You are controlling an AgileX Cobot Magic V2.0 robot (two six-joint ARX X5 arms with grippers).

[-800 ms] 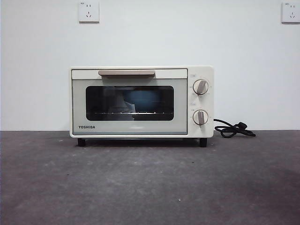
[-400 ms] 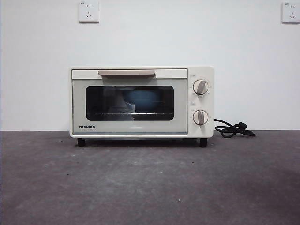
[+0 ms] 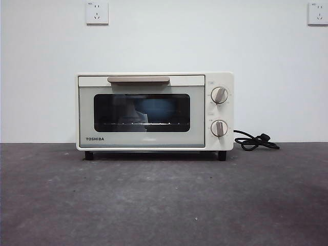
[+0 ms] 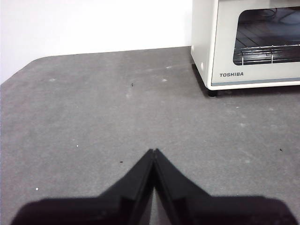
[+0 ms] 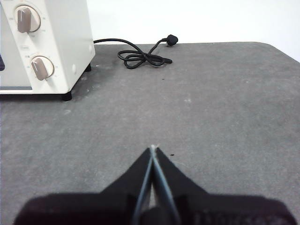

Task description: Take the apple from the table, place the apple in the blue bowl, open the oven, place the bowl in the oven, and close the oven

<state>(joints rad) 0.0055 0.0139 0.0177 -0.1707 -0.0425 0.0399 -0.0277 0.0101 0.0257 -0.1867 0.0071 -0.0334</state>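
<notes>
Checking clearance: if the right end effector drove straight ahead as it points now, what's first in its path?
Looks free: the right end effector points over bare table, passing beside the oven and the cord. Depth unclear.

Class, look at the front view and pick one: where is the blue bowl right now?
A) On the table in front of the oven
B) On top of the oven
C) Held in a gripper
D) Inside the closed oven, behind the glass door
D: the blue bowl shows through the dark glass of the oven, whose door is shut.

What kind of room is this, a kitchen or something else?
Probably a test bench, not a kitchen: a lone oven sits on a bare grey table against a blank white wall with sockets, its cord unplugged.
</notes>
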